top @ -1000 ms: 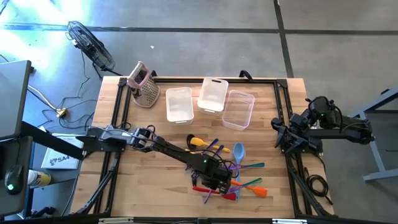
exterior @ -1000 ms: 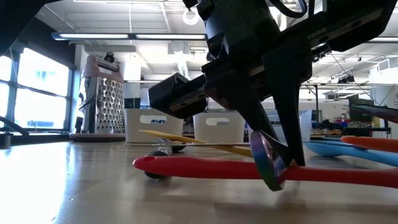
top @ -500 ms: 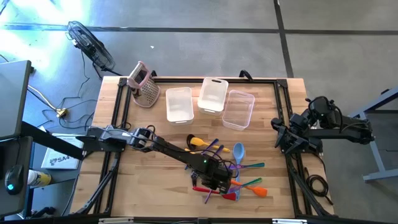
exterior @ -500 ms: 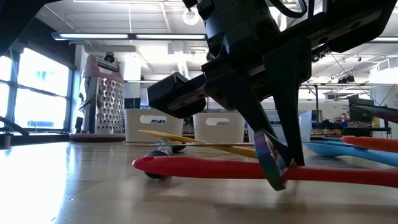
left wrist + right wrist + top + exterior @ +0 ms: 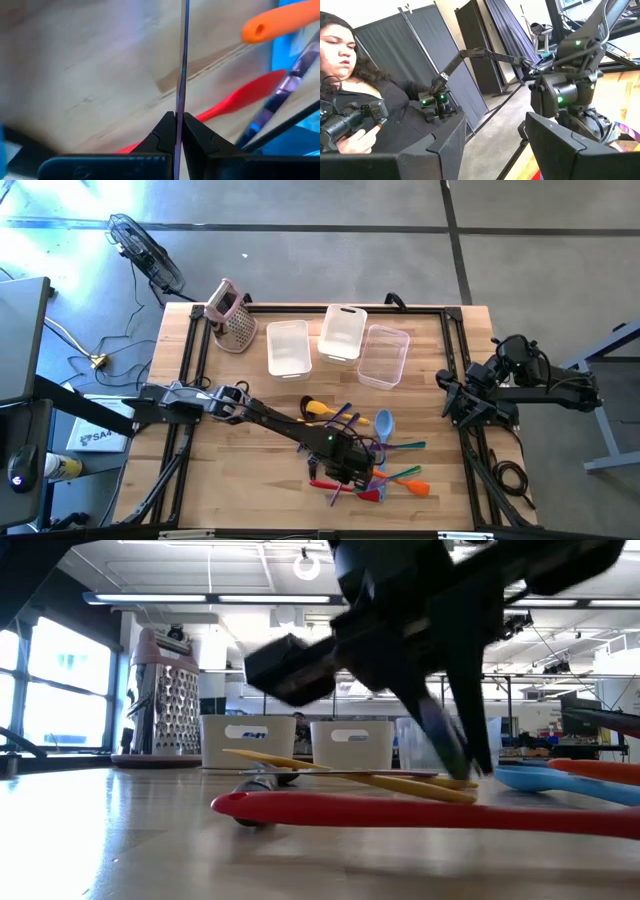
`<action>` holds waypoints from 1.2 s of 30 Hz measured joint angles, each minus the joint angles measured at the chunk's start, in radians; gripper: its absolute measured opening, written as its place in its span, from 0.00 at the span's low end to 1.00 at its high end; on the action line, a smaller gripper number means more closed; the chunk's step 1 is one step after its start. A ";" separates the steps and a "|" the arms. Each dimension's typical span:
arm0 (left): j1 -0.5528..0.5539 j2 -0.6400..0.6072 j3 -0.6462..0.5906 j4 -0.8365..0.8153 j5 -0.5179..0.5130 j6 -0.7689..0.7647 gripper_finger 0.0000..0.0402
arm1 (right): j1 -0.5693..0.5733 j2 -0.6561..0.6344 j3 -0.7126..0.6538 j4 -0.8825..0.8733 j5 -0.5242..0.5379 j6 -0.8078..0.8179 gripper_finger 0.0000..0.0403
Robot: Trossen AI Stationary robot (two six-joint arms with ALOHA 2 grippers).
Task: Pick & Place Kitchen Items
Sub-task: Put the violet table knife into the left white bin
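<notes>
Your left claw [image 5: 179,131] is pressed together on a thin purple utensil [image 5: 184,60], which you see edge-on in the left wrist view: it runs crosswise through the pinch, roughly level, across the fingers' own line. That long axis is what your coming move turns on. The piece sticks out sideways from the fingertips, so it will reach out beside the claw wherever you carry it.

From above, the left claw [image 5: 345,465] sits over the utensil pile [image 5: 385,465] on the counter [image 5: 230,470], with the orange, green and blue pieces fanned out on its far side, toward the right arm. The clear tubs [image 5: 342,332] lie well apart from the claw, across open counter toward the back edge. Of the two arms, the left is much the nearer to the pile; the right claw [image 5: 462,402] waits at the counter's far side edge, its fingers spread with nothing between them.

Now the doubts. In the low view the left claw [image 5: 450,740] is smeared, so you cannot judge how far the purple piece clears the red spatula [image 5: 420,812] and the yellow one [image 5: 350,775] lying below it. The arm itself covers the grip from above, and you cannot tell which end of the utensil is pinched, nor whether its tip is free of the pile.
</notes>
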 joint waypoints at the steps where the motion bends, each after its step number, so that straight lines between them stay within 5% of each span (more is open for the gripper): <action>1: 0.000 0.000 0.009 -0.020 -0.006 0.002 0.03 | 0.000 0.000 0.000 0.000 0.000 0.000 0.49; 16: 0.000 -0.004 0.038 -0.072 -0.023 0.002 0.03 | 0.000 0.000 0.000 0.000 0.000 0.000 0.49; 36: -0.001 -0.065 0.195 -0.338 -0.204 -0.026 0.03 | 0.000 0.000 0.000 0.003 -0.007 0.000 0.49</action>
